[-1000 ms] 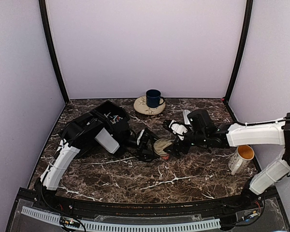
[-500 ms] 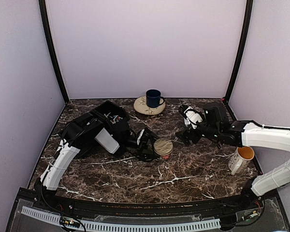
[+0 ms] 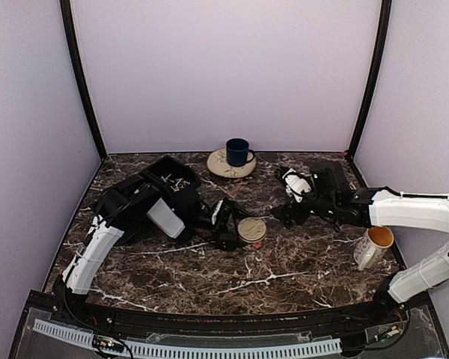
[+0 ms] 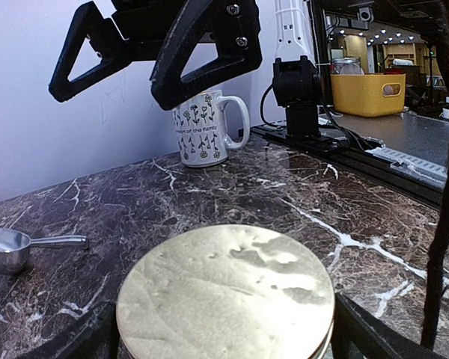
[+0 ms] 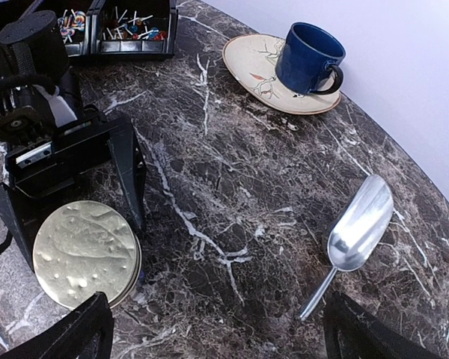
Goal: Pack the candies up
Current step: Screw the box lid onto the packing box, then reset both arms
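The candies (image 3: 173, 179) lie in a black compartment tray (image 3: 159, 166) at the back left, and they also show in the right wrist view (image 5: 131, 30). A small clear jar with a gold lid (image 3: 251, 229) stands mid-table. My left gripper (image 3: 242, 232) is open around the jar, its fingers (image 5: 127, 168) flanking the lid (image 5: 86, 250). The lid fills the bottom middle of the left wrist view (image 4: 224, 288). My right gripper (image 3: 286, 215) is open and empty, a short way right of the jar and above the table.
A metal scoop (image 5: 355, 232) lies on the marble right of the jar. A blue mug (image 3: 237, 152) stands on a cream plate (image 3: 218, 166) at the back. A white floral mug (image 3: 373, 247) stands at the right edge. The enclosure walls surround the table.
My right gripper has drawn back from the gold lid to the right, still open. The lid stays on the jar. The left arm has not moved.
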